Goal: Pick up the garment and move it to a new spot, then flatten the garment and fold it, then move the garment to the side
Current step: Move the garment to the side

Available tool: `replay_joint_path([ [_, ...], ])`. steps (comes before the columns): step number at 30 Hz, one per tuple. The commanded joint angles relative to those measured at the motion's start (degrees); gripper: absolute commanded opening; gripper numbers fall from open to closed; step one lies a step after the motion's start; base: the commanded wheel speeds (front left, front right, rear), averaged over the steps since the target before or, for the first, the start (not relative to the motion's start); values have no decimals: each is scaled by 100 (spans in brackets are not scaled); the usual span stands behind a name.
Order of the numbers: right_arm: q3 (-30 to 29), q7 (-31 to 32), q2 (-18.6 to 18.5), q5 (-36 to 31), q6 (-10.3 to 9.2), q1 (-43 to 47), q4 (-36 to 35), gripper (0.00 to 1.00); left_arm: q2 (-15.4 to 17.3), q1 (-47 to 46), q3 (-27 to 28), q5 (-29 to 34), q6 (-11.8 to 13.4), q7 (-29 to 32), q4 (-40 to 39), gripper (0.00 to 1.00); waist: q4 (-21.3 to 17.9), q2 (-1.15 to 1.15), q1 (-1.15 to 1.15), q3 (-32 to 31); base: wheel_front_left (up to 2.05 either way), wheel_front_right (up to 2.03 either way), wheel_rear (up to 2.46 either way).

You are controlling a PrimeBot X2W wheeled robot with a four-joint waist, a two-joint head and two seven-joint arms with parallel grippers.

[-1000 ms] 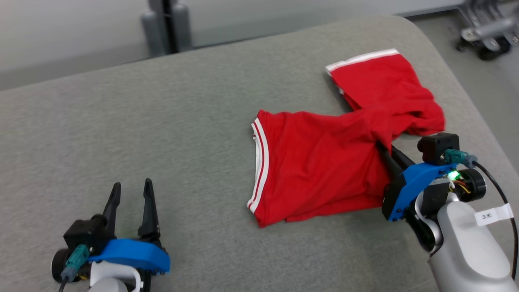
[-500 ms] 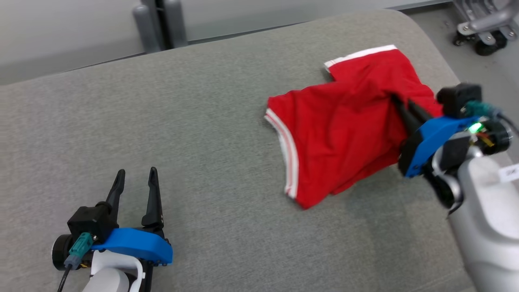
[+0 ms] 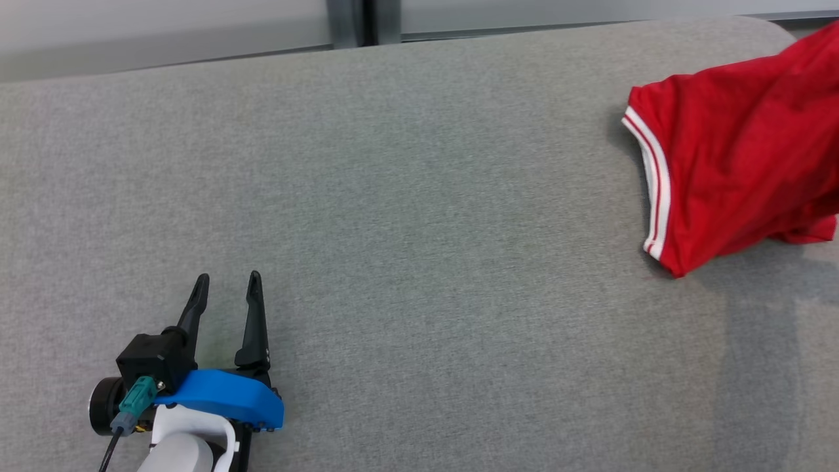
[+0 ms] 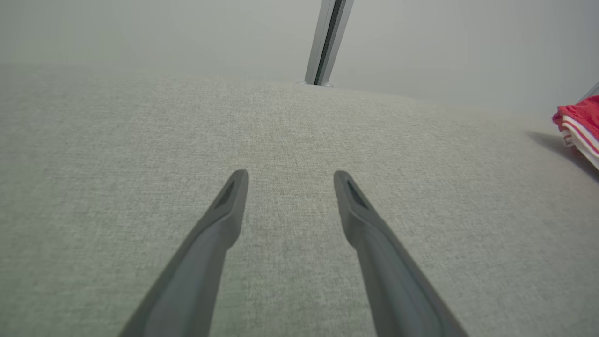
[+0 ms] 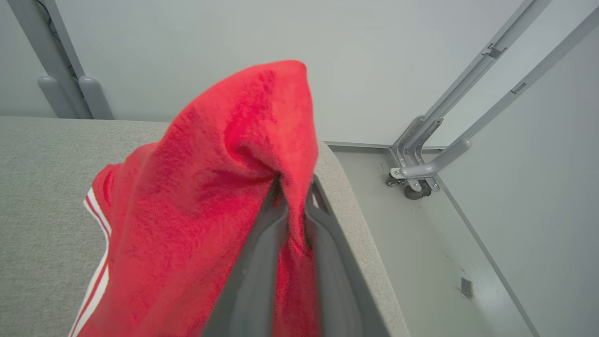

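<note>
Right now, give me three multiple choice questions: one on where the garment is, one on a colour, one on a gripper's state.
1. In the head view, where is the red garment? A) centre B) far right C) lower left
2. What colour is its hem trim? A) white B) black C) yellow
3. The right gripper is: A) open, empty B) shut on nothing C) shut on the garment
Answers: 1 B, it lies at the picture's right edge. 2 A, white stripes line the hem. 3 C, the right wrist view shows red cloth pinched between its fingers.
</note>
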Motion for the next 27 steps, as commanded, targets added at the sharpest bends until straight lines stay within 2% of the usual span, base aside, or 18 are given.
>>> replay_joint_path([
  [1, -106, -84, -47, -84, -1, -107, 111, 42, 36, -99, 9, 20, 0, 21, -17, 100, 117, 0, 0, 98, 0, 0, 0],
  [2, -228, -167, -46, -169, -1, -125, 206, 100, 48, -92, 3, 30, 5, 24, -30, 100, 141, 0, 0, 110, 0, 0, 0],
  [5, -503, -479, 104, -386, -1, -149, 482, 100, 80, -66, -18, 36, 16, 47, -68, 100, 187, 0, 0, 113, 0, 0, 0],
  [8, -523, -807, 305, -539, -1, -81, 673, 100, 99, -6, -24, 25, 46, 74, -94, 100, 175, 0, 0, 66, 0, 0, 0],
  [12, -307, -1041, 584, -487, -1, -37, 895, 100, 104, 56, -39, 1, 78, 94, -122, 100, 84, 0, 0, -47, 0, 0, 0],
  [19, 216, -1512, 838, -278, -1, -8, 928, 100, 94, 58, -29, -84, 11, 28, -115, 100, -26, 0, 0, -338, 0, 0, 0],
  [27, 336, -2037, 1158, -140, -1, 538, 844, 100, -42, 196, 130, -338, -149, -182, 126, 100, 121, 0, 0, -951, 0, 0, 0],
])
